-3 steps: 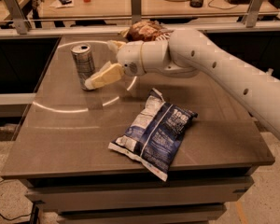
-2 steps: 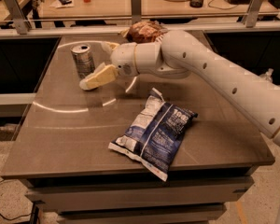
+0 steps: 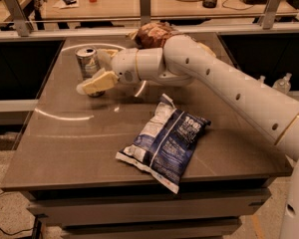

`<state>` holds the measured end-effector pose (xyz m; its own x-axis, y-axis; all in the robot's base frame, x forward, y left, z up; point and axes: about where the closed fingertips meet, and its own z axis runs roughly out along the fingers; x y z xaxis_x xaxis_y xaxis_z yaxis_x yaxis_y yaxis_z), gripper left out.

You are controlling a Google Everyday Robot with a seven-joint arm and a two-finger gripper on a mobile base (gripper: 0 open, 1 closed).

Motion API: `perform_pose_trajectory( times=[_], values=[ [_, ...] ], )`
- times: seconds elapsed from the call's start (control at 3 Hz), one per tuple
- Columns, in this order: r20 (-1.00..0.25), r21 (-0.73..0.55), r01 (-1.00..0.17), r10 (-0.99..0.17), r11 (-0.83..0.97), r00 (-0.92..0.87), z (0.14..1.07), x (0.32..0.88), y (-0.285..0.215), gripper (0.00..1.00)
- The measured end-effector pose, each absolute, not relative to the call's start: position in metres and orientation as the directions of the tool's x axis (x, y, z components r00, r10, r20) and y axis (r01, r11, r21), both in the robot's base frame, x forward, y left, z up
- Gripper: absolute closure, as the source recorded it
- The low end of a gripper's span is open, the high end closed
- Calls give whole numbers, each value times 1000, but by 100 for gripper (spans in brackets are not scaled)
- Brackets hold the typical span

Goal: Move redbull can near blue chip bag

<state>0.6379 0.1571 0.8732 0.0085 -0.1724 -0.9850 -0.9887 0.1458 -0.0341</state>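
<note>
The redbull can (image 3: pixel 87 60) stands upright at the table's back left. My gripper (image 3: pixel 93 73) is at the can. One cream finger (image 3: pixel 97 82) lies across the front of the can's base. The other finger (image 3: pixel 108 54) shows just behind the can on its right. The jaws stand apart with the can between them, and the can rests on the table. The blue chip bag (image 3: pixel 164 141) lies flat near the table's front middle, well apart from the can.
A brown and yellow chip bag (image 3: pixel 154 34) sits at the back of the grey table (image 3: pixel 55 148), partly hidden by my arm (image 3: pixel 224 83). A railing and a desk with a cup and clutter run behind the table. The floor drops off at the front and left edges.
My gripper has moved left, so its fingers now sit on both sides of the can. The can and both bags have not moved.
</note>
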Motion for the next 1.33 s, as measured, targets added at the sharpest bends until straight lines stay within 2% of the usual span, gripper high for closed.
perform_pose_trajectory(
  times=[1.0, 1.33],
  values=[
    [-988, -31, -991, -151, 127, 11, 879, 633, 150, 88],
    [-986, -24, -990, -165, 139, 1, 891, 624, 125, 100]
  ],
)
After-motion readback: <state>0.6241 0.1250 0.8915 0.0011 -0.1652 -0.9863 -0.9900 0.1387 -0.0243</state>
